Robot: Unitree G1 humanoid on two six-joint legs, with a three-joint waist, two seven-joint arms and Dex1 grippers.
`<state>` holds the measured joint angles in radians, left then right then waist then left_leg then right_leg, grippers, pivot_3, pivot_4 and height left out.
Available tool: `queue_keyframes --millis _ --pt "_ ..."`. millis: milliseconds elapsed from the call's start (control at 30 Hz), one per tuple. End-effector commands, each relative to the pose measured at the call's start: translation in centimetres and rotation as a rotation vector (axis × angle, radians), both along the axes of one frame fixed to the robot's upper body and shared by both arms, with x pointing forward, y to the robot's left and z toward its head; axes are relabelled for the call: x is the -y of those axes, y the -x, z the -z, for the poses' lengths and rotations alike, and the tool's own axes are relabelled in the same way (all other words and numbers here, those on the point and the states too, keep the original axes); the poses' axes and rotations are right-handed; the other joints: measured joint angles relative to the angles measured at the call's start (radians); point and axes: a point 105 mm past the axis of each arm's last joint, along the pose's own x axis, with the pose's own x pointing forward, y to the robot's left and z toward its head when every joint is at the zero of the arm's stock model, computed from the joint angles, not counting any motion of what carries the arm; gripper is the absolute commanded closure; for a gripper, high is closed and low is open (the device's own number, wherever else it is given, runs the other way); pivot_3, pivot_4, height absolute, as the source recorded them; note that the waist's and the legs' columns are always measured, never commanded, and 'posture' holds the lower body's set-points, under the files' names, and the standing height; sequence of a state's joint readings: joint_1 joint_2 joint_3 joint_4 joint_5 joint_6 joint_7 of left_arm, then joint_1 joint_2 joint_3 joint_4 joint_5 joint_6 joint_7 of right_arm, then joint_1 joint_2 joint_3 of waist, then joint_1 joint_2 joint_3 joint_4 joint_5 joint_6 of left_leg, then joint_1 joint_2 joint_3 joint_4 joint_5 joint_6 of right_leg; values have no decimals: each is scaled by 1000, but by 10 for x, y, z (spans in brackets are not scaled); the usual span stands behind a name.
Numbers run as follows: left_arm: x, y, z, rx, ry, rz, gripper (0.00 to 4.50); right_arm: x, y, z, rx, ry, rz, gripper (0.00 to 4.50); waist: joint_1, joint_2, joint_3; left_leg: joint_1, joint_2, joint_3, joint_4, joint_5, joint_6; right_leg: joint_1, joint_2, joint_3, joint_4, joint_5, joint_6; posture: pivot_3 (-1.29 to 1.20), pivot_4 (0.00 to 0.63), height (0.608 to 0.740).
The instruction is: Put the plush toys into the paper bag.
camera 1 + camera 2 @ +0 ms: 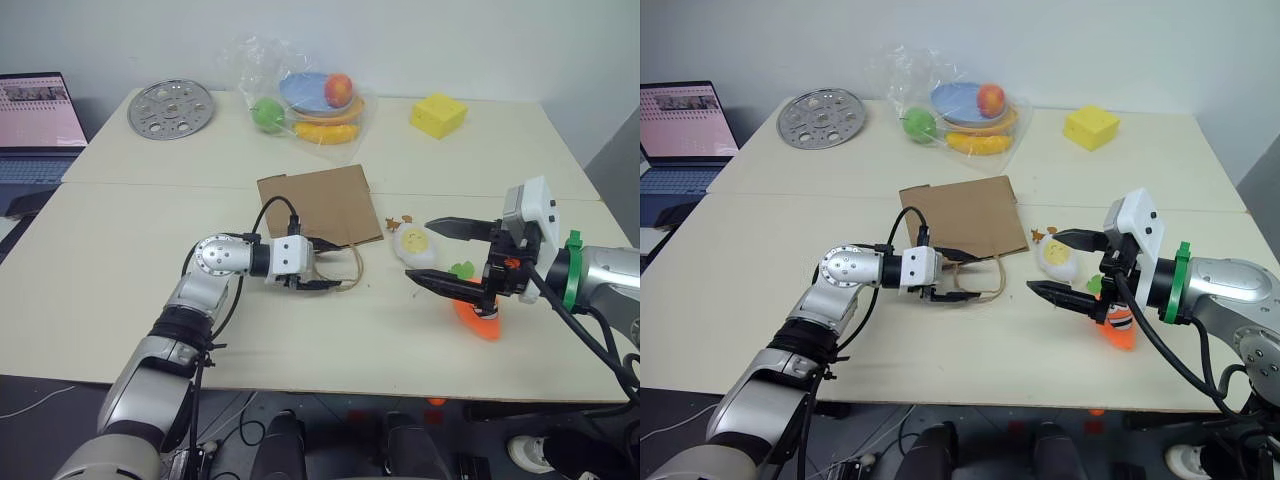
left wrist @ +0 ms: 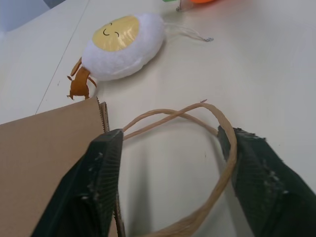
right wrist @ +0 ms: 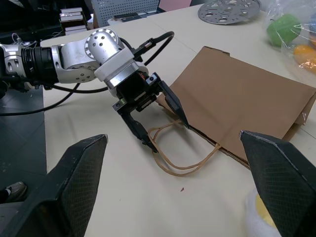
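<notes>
The paper bag (image 1: 320, 205) lies flat near the middle of the table (image 1: 120, 260), its mouth and twine handles (image 2: 197, 163) turned toward the near edge. The left gripper (image 1: 322, 263) sits right at that mouth with its two fingers apart, one at the bag's edge, the other just outside the handle loop; nothing is pinched between them yet. The right gripper (image 1: 440, 255) hovers toward the table's right side, jaws wide apart and empty, above the two toys.

The egg toy (image 1: 414, 243) rests just off the bag's near right corner, and the carrot toy (image 1: 478, 318) lies closer to the near edge, partly hidden under the right gripper.

Both toys look light, soft and squashy, so they should give under the fingers rather than slip; a grip across the fat middle of the body seems safest, since the carrot's green top or the egg's thin loop would likely let the toy dangle and swing. The bag is thin, stiff kraft paper, light enough to slide if pushed. The upper lip or upper handle is probably the place to lift, so the mouth opens.
</notes>
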<state>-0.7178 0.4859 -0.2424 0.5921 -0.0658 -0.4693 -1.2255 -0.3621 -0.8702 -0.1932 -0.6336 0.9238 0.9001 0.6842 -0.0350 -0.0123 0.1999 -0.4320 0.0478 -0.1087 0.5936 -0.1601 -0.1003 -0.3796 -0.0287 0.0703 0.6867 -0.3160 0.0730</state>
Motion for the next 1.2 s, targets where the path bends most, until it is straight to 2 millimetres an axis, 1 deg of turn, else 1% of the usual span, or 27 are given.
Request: queue_keyframes --millis 33,167,233,300,400,467,600,667,767,867,933,1033,1100,1200 --pt "-1 -3 -18 37 51 -1 2629 -2 3 -9 51 -3 -16 0 0 0 0 0 0 0 0 0 0 0 0 0 0 0 0 0 150 740" --pt "-1 -5 -26 -21 116 -15 3890 -1 2 -9 56 -2 -13 0 0 0 0 0 0 0 0 0 0 0 0 0 0 0 0 0 150 740" --pt "-2 -9 -41 -114 225 -49 4475 -1 2 -8 54 -4 -8 0 0 0 0 0 0 0 0 0 0 0 0 0 0 0 0 0 150 740" --pt "-3 -10 -50 -153 274 -58 4475 -1 2 -7 52 -5 -5 0 0 0 0 0 0 0 0 0 0 0 0 0 1 0 0 0 150 740" --pt "-5 -13 -83 -201 388 -65 4475 0 0 -5 53 -13 15 0 0 0 0 0 0 -1 0 0 0 0 0 -1 1 0 0 0 150 740" --pt "-6 -14 -96 -225 430 -68 4475 0 -3 -4 58 -19 29 0 0 0 0 0 0 -1 1 0 0 0 0 -1 1 0 0 0 150 740" --pt "-9 -18 -122 -252 506 -88 4475 -7 -16 -1 87 -30 86 0 -4 0 0 0 0 -1 1 0 0 0 0 0 2 0 0 0 150 740" --pt "-10 -20 -129 -254 525 -99 4475 -13 -21 3 89 -28 107 0 -8 0 0 0 0 -1 1 0 0 0 0 0 2 0 0 0 150 740" --pt "-11 -21 -129 -251 520 -110 4475 -30 -30 10 77 -59 124 0 -14 0 0 0 0 -1 1 0 0 0 0 -1 2 0 0 0 150 740" --pt "-10 -22 -130 -254 515 -114 4500 -42 -53 15 48 -133 232 584 -20 0 0 0 0 -1 1 0 0 0 1 -1 2 0 0 0 150 740" --pt "-8 -21 -131 -247 510 -107 4500 -50 -60 17 51 -144 257 1340 -21 0 0 0 0 -1 1 0 0 -1 0 0 3 0 0 0 150 740" --pt "-5 -18 -134 -239 518 -95 4500 -66 -77 18 103 -152 309 2456 -22 0 0 0 0 -2 1 0 0 -1 1 -1 3 0 0 0 150 740" --pt "-4 -17 -134 -233 515 -94 4500 -70 -83 18 124 -155 328 3228 -22 0 0 0 0 -2 0 0 0 -1 1 -1 4 0 0 0 150 740" --pt "-5 -17 -134 -226 517 -105 4500 -78 -100 25 150 -144 357 4364 -22 0 0 0 0 -2 0 0 0 -1 1 -1 4 0 0 0 150 740"
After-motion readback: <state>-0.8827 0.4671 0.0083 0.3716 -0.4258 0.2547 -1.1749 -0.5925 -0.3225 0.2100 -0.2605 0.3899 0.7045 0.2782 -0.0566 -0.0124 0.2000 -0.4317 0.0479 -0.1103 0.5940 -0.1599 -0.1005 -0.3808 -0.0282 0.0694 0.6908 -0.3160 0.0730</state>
